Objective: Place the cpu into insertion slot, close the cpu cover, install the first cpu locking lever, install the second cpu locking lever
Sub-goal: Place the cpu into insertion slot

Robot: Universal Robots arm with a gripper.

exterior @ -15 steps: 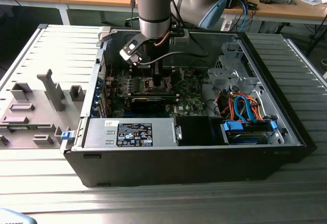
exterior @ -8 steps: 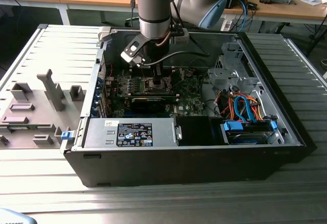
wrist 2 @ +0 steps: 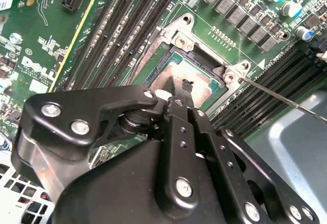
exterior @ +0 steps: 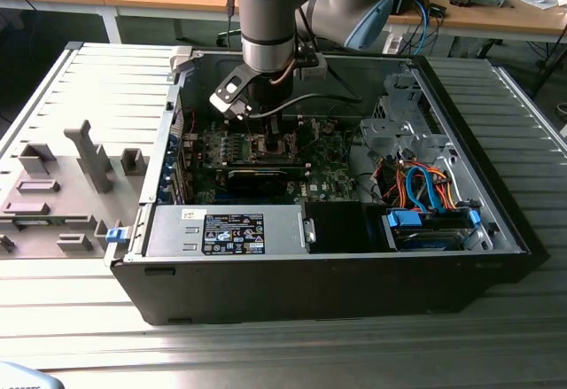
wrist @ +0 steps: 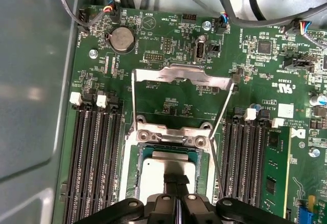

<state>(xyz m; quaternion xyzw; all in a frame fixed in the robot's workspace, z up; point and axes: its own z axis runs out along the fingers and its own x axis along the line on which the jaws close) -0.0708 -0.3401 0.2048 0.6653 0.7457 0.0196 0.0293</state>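
Note:
The cpu (wrist: 153, 172) (wrist 2: 171, 76), a flat square chip with a silvery top, lies inside the insertion slot (wrist: 168, 134) (wrist 2: 180, 36) on the green motherboard. The cpu cover (wrist: 181, 76) is swung open and stands back behind the slot. Both thin locking levers (wrist: 223, 117) (wrist 2: 278, 97) are raised free. My gripper (wrist: 176, 179) (wrist 2: 185, 85) hangs right over the middle of the chip, its two black fingers pressed together with nothing between them, tips at or just above the metal top. In the exterior view the gripper (exterior: 270, 132) reaches down into the open computer case.
Long black memory slots (wrist: 97, 157) flank the socket on both sides, and a green card (wrist: 273, 168) stands upright beside it. Black cables (wrist: 240, 9) run past the board's far edge. The case wall (wrist: 30, 81) is close by. A grey fixture plate (exterior: 62, 185) lies at the exterior view's left.

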